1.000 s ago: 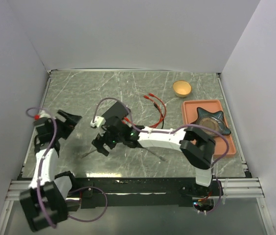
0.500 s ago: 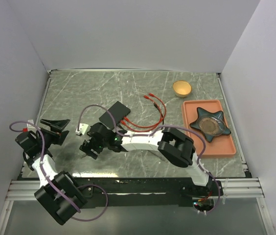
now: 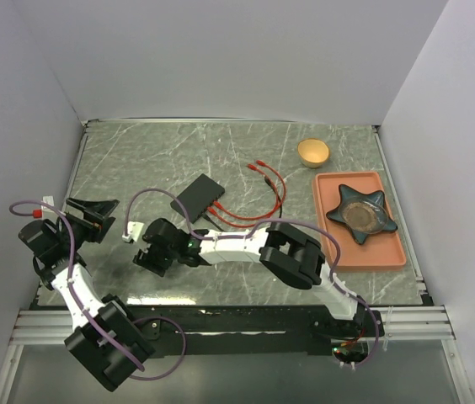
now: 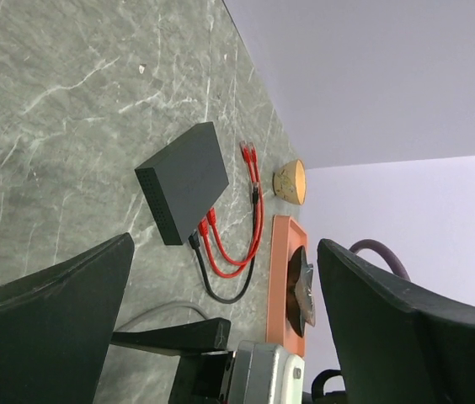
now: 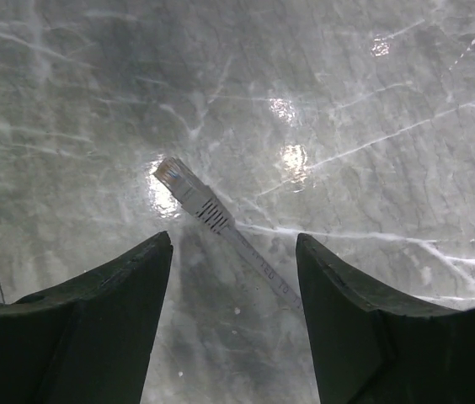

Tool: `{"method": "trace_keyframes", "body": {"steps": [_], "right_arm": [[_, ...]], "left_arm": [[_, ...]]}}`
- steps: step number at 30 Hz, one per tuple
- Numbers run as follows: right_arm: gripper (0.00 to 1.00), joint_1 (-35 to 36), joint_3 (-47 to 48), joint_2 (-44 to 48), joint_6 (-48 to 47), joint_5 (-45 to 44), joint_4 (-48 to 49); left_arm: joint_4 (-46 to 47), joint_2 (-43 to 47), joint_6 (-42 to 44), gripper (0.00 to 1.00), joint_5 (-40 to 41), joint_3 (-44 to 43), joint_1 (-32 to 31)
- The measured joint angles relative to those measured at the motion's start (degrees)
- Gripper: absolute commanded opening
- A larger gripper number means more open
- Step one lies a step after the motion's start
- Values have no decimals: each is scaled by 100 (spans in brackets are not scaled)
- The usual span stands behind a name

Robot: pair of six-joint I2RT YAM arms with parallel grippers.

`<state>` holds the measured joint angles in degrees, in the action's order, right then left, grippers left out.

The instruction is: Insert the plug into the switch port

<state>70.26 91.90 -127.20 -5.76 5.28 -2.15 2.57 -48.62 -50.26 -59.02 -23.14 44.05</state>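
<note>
Finds the right gripper (image 3: 147,256) low over the bench's near-left part, close to the front edge, fingers parted and clasping nothing. Places the left gripper (image 3: 94,210) beside the left edge, spread wide, empty. Shows bare marble between both and the black switch (image 3: 200,195) mid-bench, its port edge turned near-right with red cables (image 3: 264,187) seated there. Puts the orange tray (image 3: 328,187) along the right edge. Reveals the grey plug (image 5: 183,187) only at the right wrist: flat on the bench, just ahead of the fingertips (image 5: 149,261), untouched, cable running back between them; hides it from above under the gripper.
</note>
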Motion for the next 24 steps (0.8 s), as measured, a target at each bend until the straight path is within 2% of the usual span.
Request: {"method": "trace_keyframes", "body": {"steps": [7, 10, 12, 13, 15, 19, 24], "right_arm": [[63, 2, 308, -334, -11, -101, -136], [46, 2, 461, -433, -22, -105, -168], [27, 2, 487, -448, -24, -87, -181], [11, 2, 503, -461, -35, -85, -181], [2, 0, 562, -498, -87, -81, -192], [0, -48, 496, -501, -70, 48, -61], [0, -361, -393, -120, 210, 590, 691]], "left_arm": [[13, -76, -2, 96, -85, 0, 13], [0, -72, 2, 96, -109, 0, 13], [-7, -74, 4, 96, -114, 0, 13], [-7, -76, 4, 96, -114, 0, 13], [-9, -81, 9, 96, -114, 0, 13], [-11, -87, 31, 96, -118, 0, 17], [-22, -90, 107, 96, -140, 0, 22]]}}
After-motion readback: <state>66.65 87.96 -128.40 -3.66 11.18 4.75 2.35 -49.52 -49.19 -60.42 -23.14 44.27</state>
